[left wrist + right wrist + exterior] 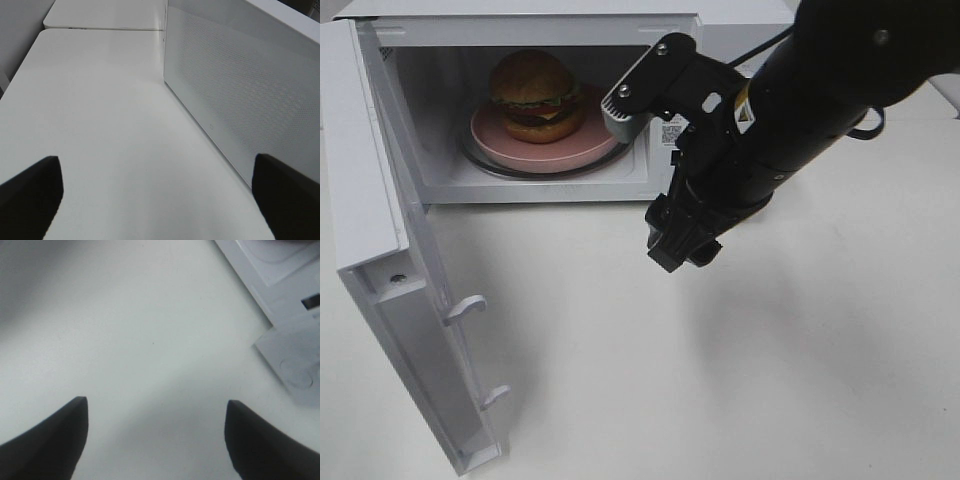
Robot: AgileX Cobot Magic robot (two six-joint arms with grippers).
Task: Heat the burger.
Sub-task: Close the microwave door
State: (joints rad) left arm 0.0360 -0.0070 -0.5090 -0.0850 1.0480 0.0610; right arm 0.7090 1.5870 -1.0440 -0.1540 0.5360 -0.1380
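The burger (534, 92), with a golden-brown bun, lettuce, tomato and cheese, sits on a round pink plate (582, 148) on the glass turntable inside the open microwave (520, 20). My right gripper (680, 248) hangs over the table just in front of the microwave's right side, outside the cavity. In the right wrist view it (155, 440) is open and empty above bare table. My left gripper (155, 200) is open and empty, well above the table beside the outer face of the microwave door (240, 90). The left gripper does not show in the exterior high view.
The microwave door (390, 250) is swung wide open to the left, with two latch hooks (468, 308) sticking out of its edge. The right arm (800, 100) crosses in front of the microwave's control panel. White table (720, 380) stretches in front.
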